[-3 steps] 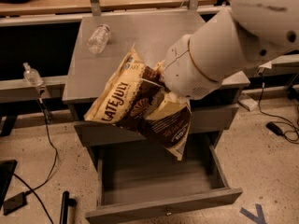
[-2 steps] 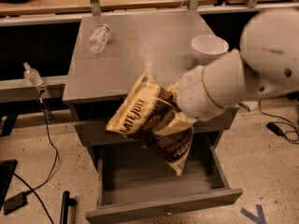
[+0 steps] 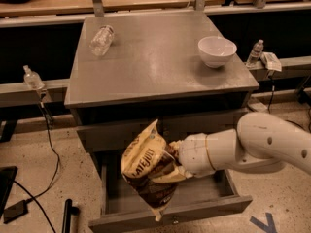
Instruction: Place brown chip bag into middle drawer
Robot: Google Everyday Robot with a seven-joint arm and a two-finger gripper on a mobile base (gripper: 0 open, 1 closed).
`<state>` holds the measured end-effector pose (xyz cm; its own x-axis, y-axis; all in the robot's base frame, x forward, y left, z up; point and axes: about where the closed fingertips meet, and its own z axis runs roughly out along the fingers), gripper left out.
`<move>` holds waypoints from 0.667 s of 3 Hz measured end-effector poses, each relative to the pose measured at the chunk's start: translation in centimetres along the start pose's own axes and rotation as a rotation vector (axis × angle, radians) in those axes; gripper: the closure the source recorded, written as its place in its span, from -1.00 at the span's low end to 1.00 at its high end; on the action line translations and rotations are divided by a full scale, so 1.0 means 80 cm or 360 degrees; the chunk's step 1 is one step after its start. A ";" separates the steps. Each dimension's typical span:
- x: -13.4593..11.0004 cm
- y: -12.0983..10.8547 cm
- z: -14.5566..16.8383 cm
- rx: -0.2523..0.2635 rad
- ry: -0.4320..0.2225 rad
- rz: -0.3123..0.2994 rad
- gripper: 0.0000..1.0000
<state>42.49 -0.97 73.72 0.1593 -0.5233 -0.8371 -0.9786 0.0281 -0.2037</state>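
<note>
At your ten o'clock a plastic bottle (image 3: 101, 40) lies on its side on the grey cabinet top (image 3: 155, 67); down at six o'clock the brown chip bag (image 3: 148, 171) hangs tilted over the middle drawer (image 3: 206, 191), which stands pulled out, the bag's lower tip close to the drawer's front edge; the gripper (image 3: 174, 153) is clamped on the bag's right side, its arm reaching in from four o'clock; at one o'clock you have the white bowl (image 3: 217, 50), upright on the top.
</note>
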 end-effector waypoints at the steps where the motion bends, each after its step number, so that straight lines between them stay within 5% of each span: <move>1: 0.023 0.013 0.040 -0.0081 -0.0138 0.0001 1.00; 2: 0.060 0.022 0.059 -0.0097 -0.0198 0.0048 1.00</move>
<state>42.11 0.63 66.94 0.1411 -0.4134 -0.8995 -0.9886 -0.0115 -0.1499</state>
